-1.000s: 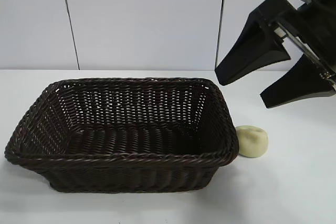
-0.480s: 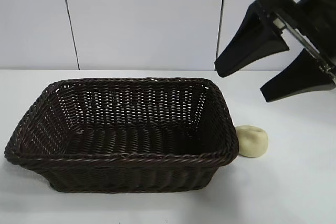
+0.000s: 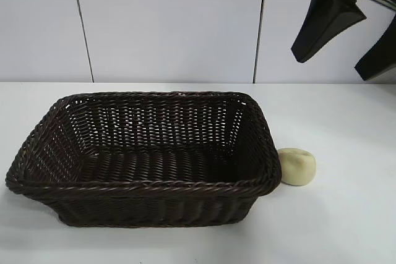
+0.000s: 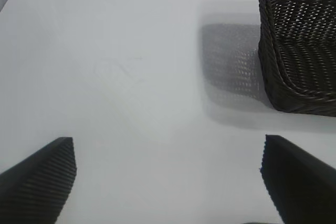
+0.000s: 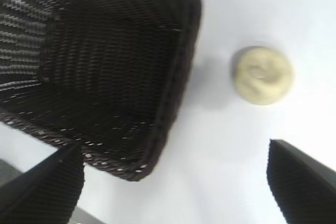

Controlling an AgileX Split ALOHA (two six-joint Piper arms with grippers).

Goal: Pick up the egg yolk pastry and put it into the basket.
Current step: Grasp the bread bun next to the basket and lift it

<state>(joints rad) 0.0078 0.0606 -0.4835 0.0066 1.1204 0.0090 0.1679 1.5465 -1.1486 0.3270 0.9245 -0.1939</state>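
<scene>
You get bright, even, diffuse light on the white table (image 3: 346, 227) in the exterior view, with only a faint shadow under the basket (image 3: 148, 193) and beside the egg yolk pastry (image 3: 297, 166), and no glare. In the left wrist view a soft grey shadow lies on the table next to the basket's outer wall, and the near fingers (image 4: 37, 182) look soft and out of focus. Your right wrist view is smeared by motion blur, so the weave and the pastry's creases lose detail.
</scene>
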